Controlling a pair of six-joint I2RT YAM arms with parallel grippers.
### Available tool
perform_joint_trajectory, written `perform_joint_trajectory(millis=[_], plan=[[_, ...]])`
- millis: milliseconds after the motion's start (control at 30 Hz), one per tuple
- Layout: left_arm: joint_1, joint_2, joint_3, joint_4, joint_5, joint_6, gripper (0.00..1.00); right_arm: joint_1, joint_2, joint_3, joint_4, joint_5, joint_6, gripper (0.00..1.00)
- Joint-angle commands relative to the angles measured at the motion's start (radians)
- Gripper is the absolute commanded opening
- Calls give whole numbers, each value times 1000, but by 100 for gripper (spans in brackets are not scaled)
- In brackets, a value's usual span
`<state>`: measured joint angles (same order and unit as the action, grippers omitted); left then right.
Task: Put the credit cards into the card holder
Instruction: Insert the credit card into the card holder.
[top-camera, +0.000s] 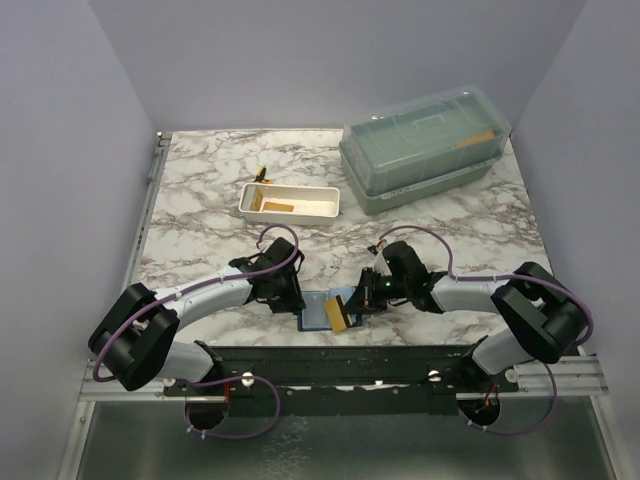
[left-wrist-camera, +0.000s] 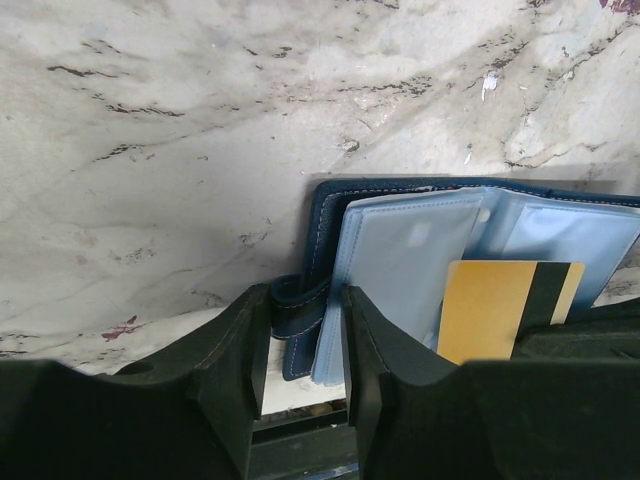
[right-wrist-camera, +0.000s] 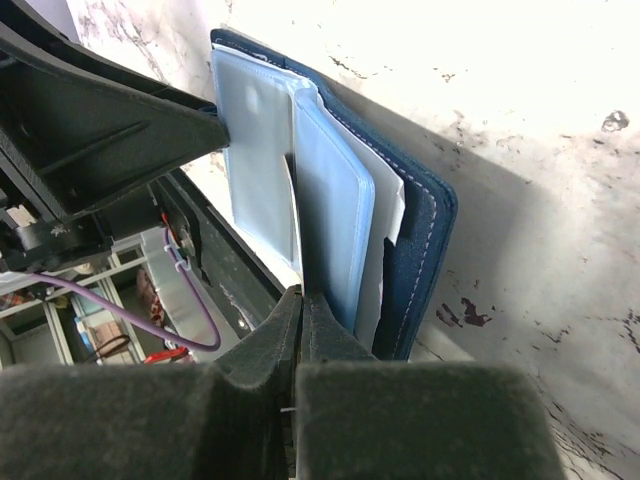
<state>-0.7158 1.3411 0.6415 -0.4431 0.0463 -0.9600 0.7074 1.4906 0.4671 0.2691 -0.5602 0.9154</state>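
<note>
Only right gripper clamped: left gripper (left-wrist-camera: 300, 312) is partly open around the strap of navy-blue bifold card holder (left-wrist-camera: 400, 250), lying open at marble table's (top-camera: 200, 200) near edge; right gripper (right-wrist-camera: 302, 310) pinches thin orange-tan credit card (left-wrist-camera: 495, 310) edge-on between its grey-blue pockets. Long white rectangular tray (top-camera: 300, 214) sits farther back.

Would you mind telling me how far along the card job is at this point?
Done: no card visibly seated in the card holder yet. In hand: the left gripper is partly open around the holder's strap while the right gripper holds a yellow card edge-on between its pocket pages. Left: finish that insertion, then fetch the tan card lying in the white tray.
</note>
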Motion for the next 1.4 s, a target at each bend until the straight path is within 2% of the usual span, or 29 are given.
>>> perform_joint_trajectory(millis=[0, 600, 1167, 1233, 1367], plan=[[-8, 6, -23, -11, -30, 4, 37, 6, 33, -5, 37, -14, -9, 0], [-12, -18, -77, 49, 7, -44, 31, 6, 76, -1, 156, 96, -30, 0], [-16, -57, -123, 97, 32, -94, 26, 51, 145, -81, 340, 103, 59, 0], [-15, -68, -134, 106, 32, -109, 25, 76, 140, -71, 306, 139, 68, 4], [-15, -97, -155, 124, 29, -129, 24, 164, 133, 8, 116, 298, 65, 8]])
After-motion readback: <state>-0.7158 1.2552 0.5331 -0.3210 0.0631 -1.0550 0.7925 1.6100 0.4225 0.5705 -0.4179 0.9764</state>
